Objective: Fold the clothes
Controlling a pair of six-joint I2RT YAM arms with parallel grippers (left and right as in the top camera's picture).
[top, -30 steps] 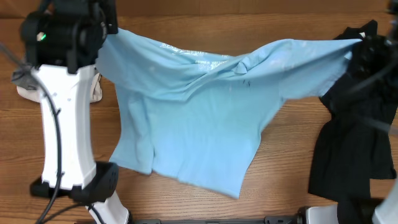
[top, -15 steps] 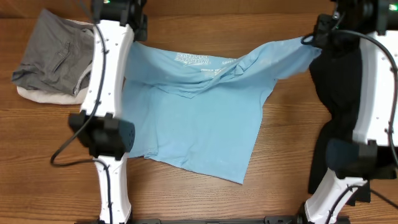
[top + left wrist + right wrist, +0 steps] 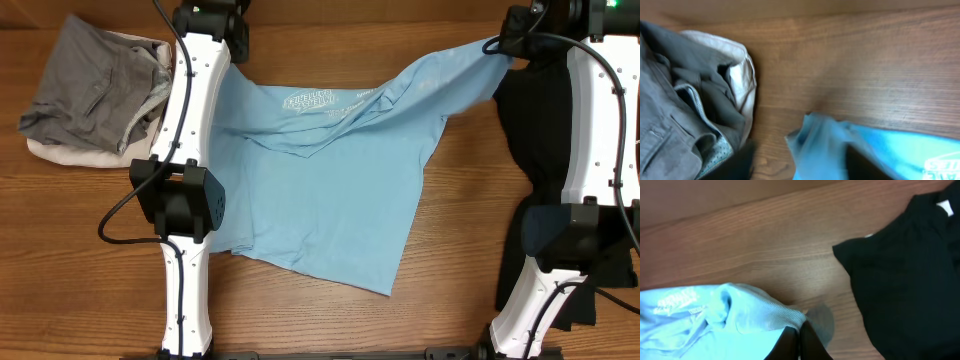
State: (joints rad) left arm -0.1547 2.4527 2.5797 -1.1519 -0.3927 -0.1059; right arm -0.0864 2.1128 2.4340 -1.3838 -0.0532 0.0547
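Wooden worktop (image 3: 455, 265) under crosswise blue T-shirt (image 3: 330, 190): right pincer (image 3: 799, 341) clamped on its right end, left pincer (image 3: 797, 161) apart astride left corner.

Blue T-shirt (image 3: 826, 144) beside grey garment (image 3: 671, 102)

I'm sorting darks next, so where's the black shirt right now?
Overhead, the black shirt lies on the right side, beneath the right arm, beside the light blue T-shirt.
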